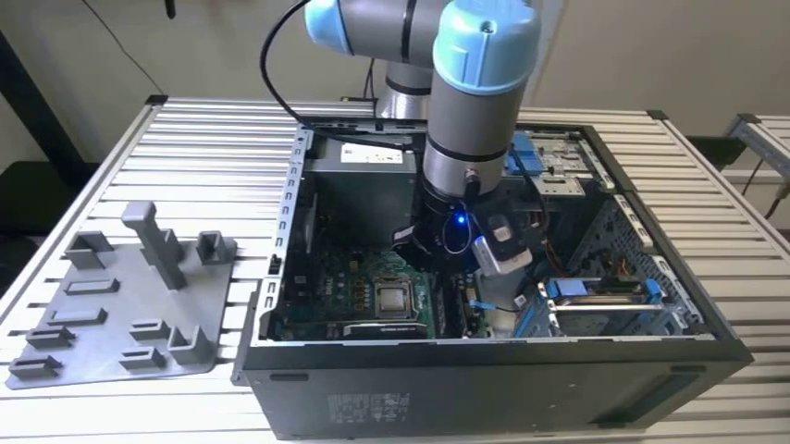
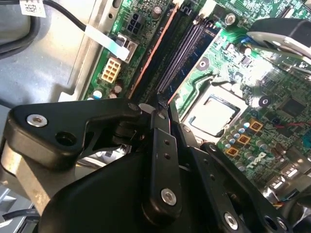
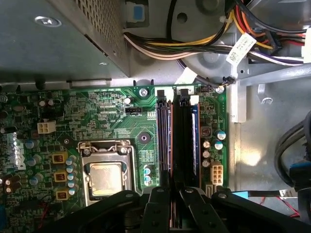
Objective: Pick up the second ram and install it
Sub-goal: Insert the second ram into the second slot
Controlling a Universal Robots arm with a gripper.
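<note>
Inside the open computer case [image 1: 494, 370], my gripper [image 1: 447, 264] reaches down over the green motherboard [image 1: 351, 296]. In both wrist views its two black fingers are closed around a thin board seen edge-on, the second ram [image 3: 170, 145], with its copper-coloured edge [image 2: 154, 53] running along the long black memory slots [image 3: 182, 145]. The ram stands upright in line with a slot; I cannot tell how deep it sits. The gripper [image 3: 171, 196] [image 2: 163, 109] holds the stick around its middle. Another stick with a blue edge [image 3: 194, 141] stands in a neighbouring slot.
The processor socket [image 3: 104, 177] lies beside the slots. Bundled cables [image 3: 194, 46] and the power supply box [image 3: 58, 34] crowd the far end. A grey holder tray [image 1: 111, 314] rests on the slatted table at the exterior view's left. Drive bays [image 1: 605, 296] fill the case's right.
</note>
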